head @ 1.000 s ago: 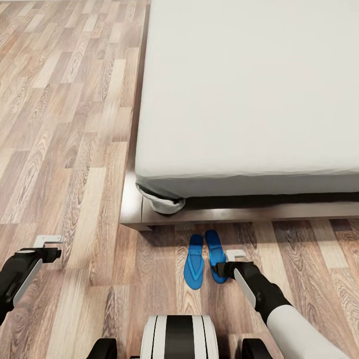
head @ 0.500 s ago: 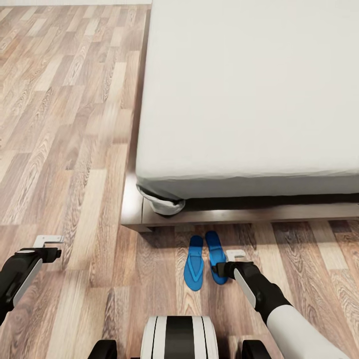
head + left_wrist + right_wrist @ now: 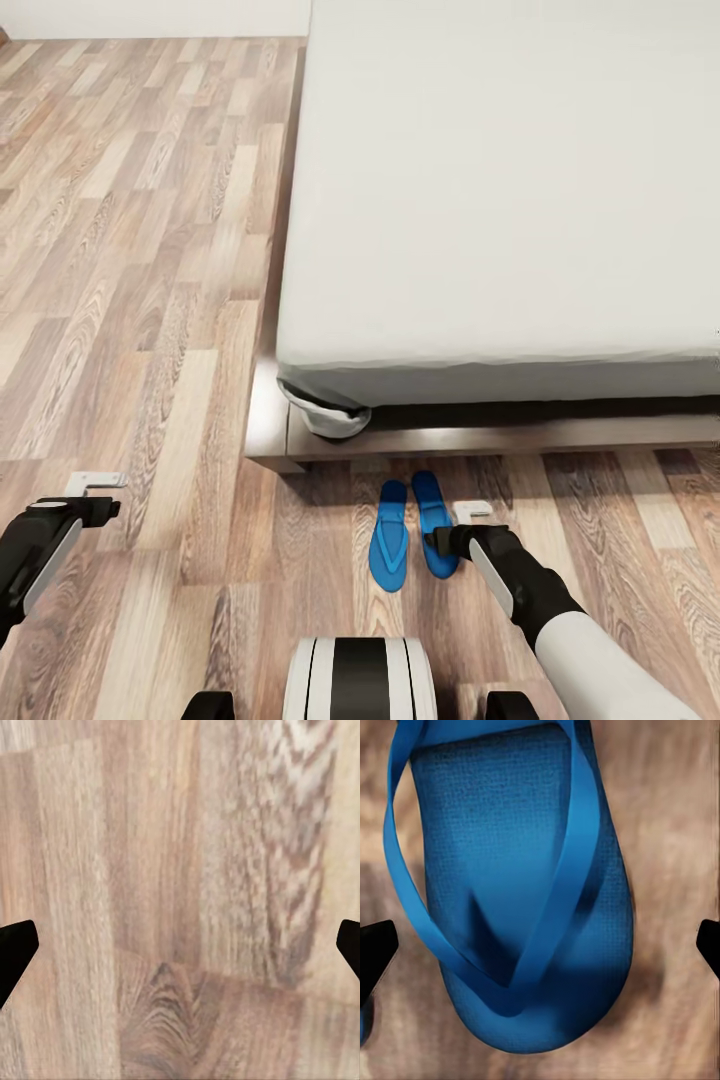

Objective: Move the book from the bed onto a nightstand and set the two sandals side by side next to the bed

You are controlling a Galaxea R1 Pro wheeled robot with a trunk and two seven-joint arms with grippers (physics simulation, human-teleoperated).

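Lying side by side on the light wood-plank floor point(image 3: 150, 330), the two bright blue flat sandals point(image 3: 410, 530) are sitting low in the middle of the head view, just in front of the dark brown wooden frame point(image 3: 440, 437) of the large bed with its plain light-grey mattress point(image 3: 500, 200). That half of the task is looking finished or nearly so. No book is showing on the stretch of mattress in sight, and no nightstand is in sight either, so I cannot tell whether that half is done.

The right claw point(image 3: 455, 528) is hanging just over the right-hand sandal point(image 3: 514, 892); in the right wrist view both black fingertips point(image 3: 375, 952) are standing wide apart at the frame edges with the sandal between them, untouched, so the claw is gaping and holding nothing. The left claw point(image 3: 95, 493), at the lower left, is likewise spread wide over bare planks, empty.

For moving, the left half of the head view is offering open floor running up to a white wall at the top. The bed frame's corner point(image 3: 275, 455), left of centre, is the edge to mind, along with the long frame rail just beyond the sandals, which is leaving little slack ahead of the right arm.
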